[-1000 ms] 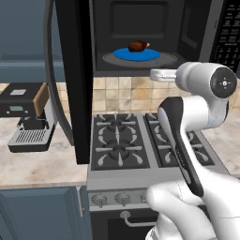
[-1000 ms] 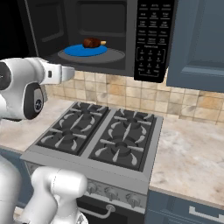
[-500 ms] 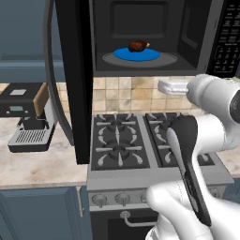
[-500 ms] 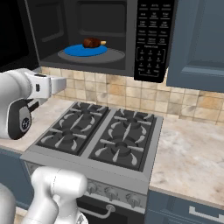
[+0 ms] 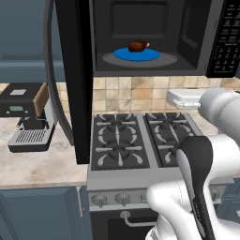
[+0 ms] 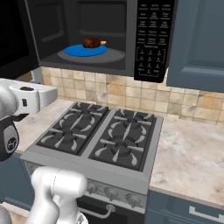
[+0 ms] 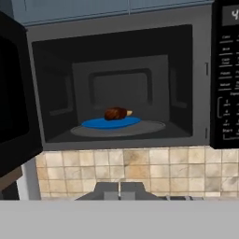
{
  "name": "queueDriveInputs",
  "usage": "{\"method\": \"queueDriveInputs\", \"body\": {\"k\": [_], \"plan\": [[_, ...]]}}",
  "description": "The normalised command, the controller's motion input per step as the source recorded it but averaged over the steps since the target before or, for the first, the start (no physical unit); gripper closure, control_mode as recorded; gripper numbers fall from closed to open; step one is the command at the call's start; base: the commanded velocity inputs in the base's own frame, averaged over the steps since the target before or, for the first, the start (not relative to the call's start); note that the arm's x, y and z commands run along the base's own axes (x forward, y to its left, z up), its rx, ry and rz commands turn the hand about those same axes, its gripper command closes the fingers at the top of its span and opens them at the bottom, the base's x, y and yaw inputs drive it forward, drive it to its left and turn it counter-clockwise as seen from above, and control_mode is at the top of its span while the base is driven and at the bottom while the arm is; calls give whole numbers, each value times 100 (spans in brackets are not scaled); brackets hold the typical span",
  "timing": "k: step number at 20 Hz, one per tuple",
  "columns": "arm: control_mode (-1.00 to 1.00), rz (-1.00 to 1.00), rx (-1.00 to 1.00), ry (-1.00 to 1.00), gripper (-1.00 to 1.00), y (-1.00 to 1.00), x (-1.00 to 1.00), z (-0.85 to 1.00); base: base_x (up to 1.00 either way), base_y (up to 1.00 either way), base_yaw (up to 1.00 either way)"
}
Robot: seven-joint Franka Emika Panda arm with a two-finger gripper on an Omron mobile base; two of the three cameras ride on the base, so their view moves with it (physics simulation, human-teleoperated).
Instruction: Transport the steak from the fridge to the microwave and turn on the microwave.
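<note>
Since a second ago: my arm has pulled back and dropped from the microwave (image 5: 150, 37) opening toward the stove (image 5: 140, 145); steak and plate have not moved.

Left base view: one steak (image 5: 138, 45) lies on one blue plate (image 5: 137, 55), at the middle of the glass turntable (image 5: 166, 59) inside the microwave. One door (image 5: 75, 70) stands swung wide to the left. My hand sits low at the right, over the stove's right rear corner.

Right base view: steak (image 6: 92, 42) on the plate (image 6: 85, 50), well inside the cavity; one button panel (image 6: 151, 39) on the microwave's right side. Four burners counted on the stove. My wrist hangs off the stove's left edge.

Hand view: my gripper (image 7: 119, 190) looks straight into the cavity; the two finger tips sit close together at the bottom with barely a slit between, holding nothing. Steak (image 7: 115, 113) apart from me, centred on the plate (image 7: 111, 123).

Step in hand, my judgement: delivery looks done; next is shutting the door, then the panel. To do it well: swing out left round the door's free edge, push flat on its outer face, keep clear of the cavity, and press buttons only once it is closed.
</note>
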Motion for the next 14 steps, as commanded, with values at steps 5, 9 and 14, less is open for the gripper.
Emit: {"method": "queueDriveInputs", "body": {"k": [5,9,14], "plan": [[-100,0,0,0,100,3,-41,1,0,0,0],[-100,0,0,0,100,10,-32,3,0,0,0],[-100,0,0,0,100,13,-36,1,0,0,0]]}}
